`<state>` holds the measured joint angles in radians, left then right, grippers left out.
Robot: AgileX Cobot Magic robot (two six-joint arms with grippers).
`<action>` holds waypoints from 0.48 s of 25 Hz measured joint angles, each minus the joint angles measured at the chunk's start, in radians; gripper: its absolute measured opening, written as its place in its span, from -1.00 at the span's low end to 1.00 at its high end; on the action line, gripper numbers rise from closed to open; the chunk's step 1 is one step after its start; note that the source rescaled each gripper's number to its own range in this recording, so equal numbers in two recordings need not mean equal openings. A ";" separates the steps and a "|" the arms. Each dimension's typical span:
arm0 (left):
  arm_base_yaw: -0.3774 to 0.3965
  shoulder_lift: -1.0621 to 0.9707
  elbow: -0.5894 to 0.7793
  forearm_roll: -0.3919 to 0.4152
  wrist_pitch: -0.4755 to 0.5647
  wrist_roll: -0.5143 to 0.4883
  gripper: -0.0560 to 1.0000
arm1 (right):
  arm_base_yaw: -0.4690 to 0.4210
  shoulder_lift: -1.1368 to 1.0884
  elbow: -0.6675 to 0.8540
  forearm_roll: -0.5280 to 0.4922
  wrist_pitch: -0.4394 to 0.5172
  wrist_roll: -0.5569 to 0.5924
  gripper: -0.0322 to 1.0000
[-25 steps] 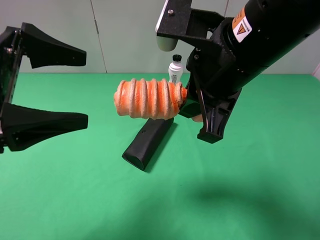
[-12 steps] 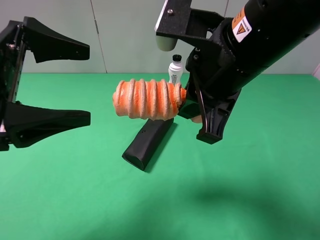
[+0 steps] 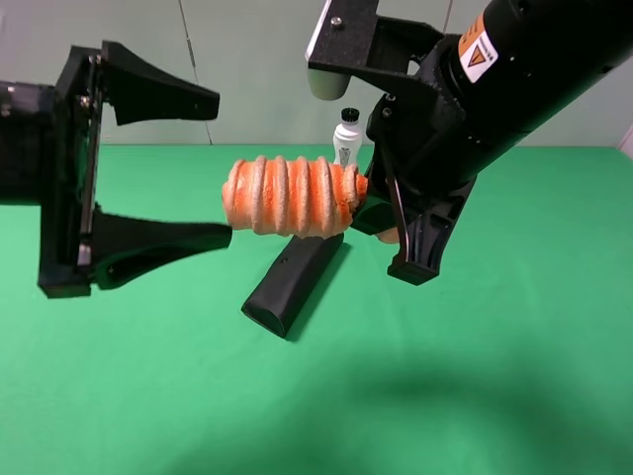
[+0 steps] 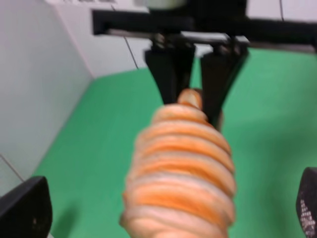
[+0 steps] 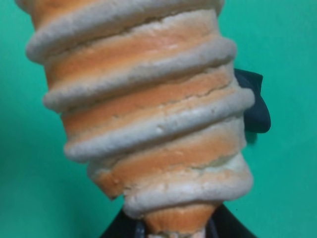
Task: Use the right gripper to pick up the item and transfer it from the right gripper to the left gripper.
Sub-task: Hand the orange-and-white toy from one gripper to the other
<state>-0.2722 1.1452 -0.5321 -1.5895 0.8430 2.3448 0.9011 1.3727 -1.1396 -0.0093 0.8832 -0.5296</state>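
Observation:
The item (image 3: 292, 195), an orange roll with cream ridges, hangs level above the green table, and my right gripper (image 3: 371, 195) is shut on its right end. In the right wrist view the item (image 5: 148, 114) fills the picture, its end pinched between the black fingers (image 5: 124, 229). My left gripper (image 3: 224, 168) stands wide open at the item's free left end, one fingertip above it and one below, neither touching. In the left wrist view the item (image 4: 181, 173) points straight at the camera between the fingertips (image 4: 25, 210), with the right gripper's fingers (image 4: 171, 74) behind it.
A black wedge-shaped case (image 3: 292, 282) lies on the green table (image 3: 495, 376) right under the item; it also shows as the case (image 5: 255, 106) in the right wrist view. A white bottle (image 3: 347, 139) stands at the table's back edge.
My left gripper has moved right, still wide open, until its fingertips reach the item's free end. The right arm and the item have stayed still.

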 joint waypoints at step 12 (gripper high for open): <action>-0.035 0.132 -0.004 -0.019 0.042 0.032 0.96 | 0.000 0.000 0.000 0.009 0.000 0.000 -0.94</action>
<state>-0.3075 1.2770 -0.5363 -1.6089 0.8849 2.3773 0.9011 1.3727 -1.1396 0.0000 0.8832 -0.5296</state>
